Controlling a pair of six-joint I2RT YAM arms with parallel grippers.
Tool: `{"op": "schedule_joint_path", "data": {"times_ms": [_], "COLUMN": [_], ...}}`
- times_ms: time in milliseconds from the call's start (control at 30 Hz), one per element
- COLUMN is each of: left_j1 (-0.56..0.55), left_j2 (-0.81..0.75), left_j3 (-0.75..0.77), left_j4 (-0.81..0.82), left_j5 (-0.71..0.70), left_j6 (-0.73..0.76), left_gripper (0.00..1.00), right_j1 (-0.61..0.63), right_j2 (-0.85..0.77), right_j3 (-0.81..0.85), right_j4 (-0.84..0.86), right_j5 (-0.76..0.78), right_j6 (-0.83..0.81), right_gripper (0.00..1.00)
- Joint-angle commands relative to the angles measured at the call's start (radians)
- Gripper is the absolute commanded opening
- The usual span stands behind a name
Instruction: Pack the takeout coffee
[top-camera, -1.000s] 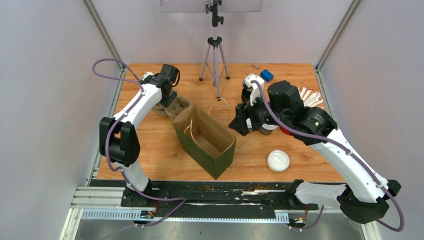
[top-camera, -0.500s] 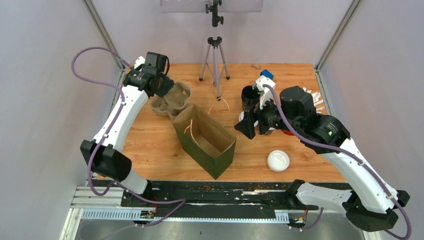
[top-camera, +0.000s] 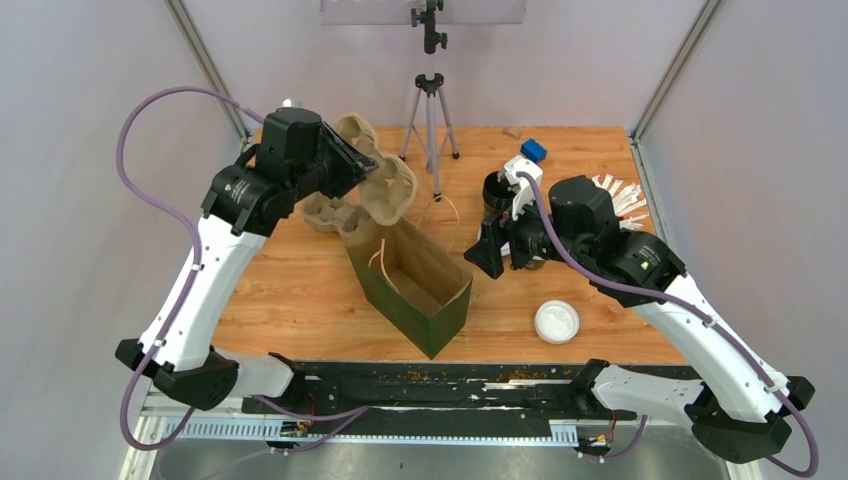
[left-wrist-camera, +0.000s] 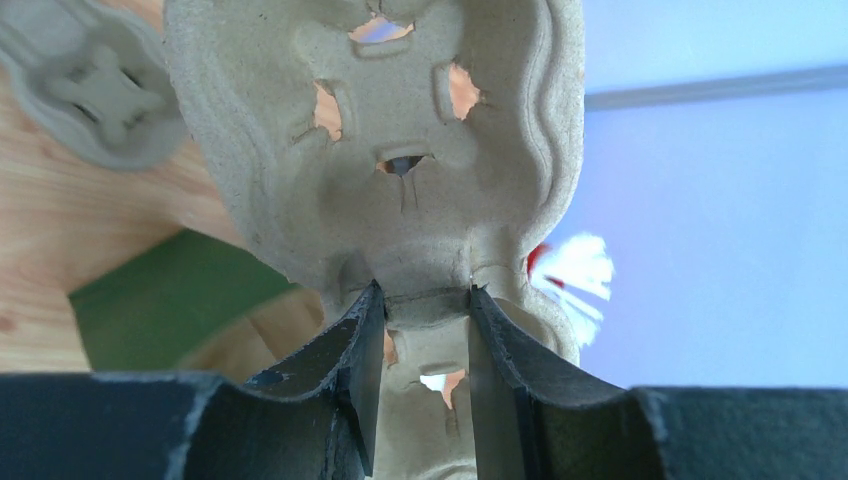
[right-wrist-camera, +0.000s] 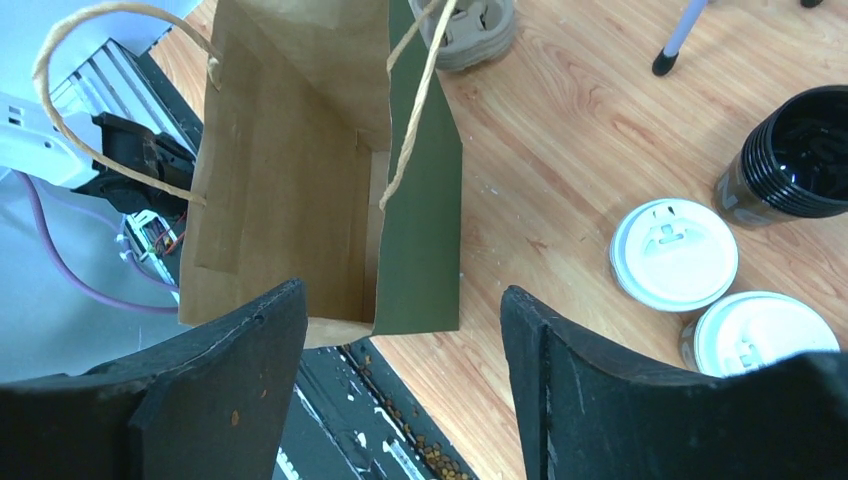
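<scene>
In the right wrist view the takeout coffee shows as two dark cups with white lids (right-wrist-camera: 673, 253) (right-wrist-camera: 755, 335), standing side by side on the table; in the top view my right arm covers them. My right gripper (right-wrist-camera: 405, 300) (top-camera: 490, 255) hangs open and empty between them and the open green paper bag (top-camera: 410, 285) (right-wrist-camera: 420, 200). My left gripper (top-camera: 350, 165) (left-wrist-camera: 425, 292) is shut on the middle ridge of a pulp cup carrier (top-camera: 380, 170) (left-wrist-camera: 400, 130), held up tilted in the air behind the bag.
A second pulp carrier (top-camera: 330, 212) (left-wrist-camera: 90, 90) lies on the table left of the bag. A black stack of lidless cups (top-camera: 495, 195) (right-wrist-camera: 795, 150) stands behind the lidded cups. A loose white lid (top-camera: 556, 322), a tripod (top-camera: 430, 110), a blue block (top-camera: 533, 151) and white packets (top-camera: 625, 195) are also on the table.
My left arm has lifted one pulp carrier off the table and swung it up and to the right. My right gripper has barely moved.
</scene>
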Motion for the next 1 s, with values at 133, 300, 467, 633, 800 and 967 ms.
{"op": "schedule_joint_path", "data": {"times_ms": [133, 300, 467, 633, 800, 967], "left_j1": [-0.205, -0.294, -0.333, -0.338, -0.338, -0.338], "left_j2": [-0.089, -0.138, -0.221, -0.277, -0.271, -0.274], "left_j3": [-0.025, -0.062, -0.174, -0.285, -0.323, -0.361], "left_j4": [0.035, 0.006, 0.052, 0.148, 0.175, 0.180], "left_j5": [0.027, -0.001, -0.001, 0.016, 0.034, 0.023], "left_j6": [-0.087, -0.120, -0.190, -0.227, -0.238, -0.241], "left_gripper": [0.24, 0.24, 0.24, 0.24, 0.24, 0.25], "right_j1": [0.000, -0.001, 0.000, 0.000, -0.002, -0.018], "right_j2": [-0.010, -0.031, -0.050, -0.040, 0.033, 0.116], "right_j3": [0.028, 0.014, 0.007, 0.009, 0.055, 0.100], "right_j4": [0.088, 0.092, 0.091, 0.107, 0.121, 0.178], "right_j5": [0.011, 0.016, 0.022, 0.013, -0.008, -0.014], "right_j6": [0.003, 0.009, 0.022, 0.031, 0.076, 0.081], "right_gripper": [0.72, 0.72, 0.72, 0.72, 0.72, 0.68]}}
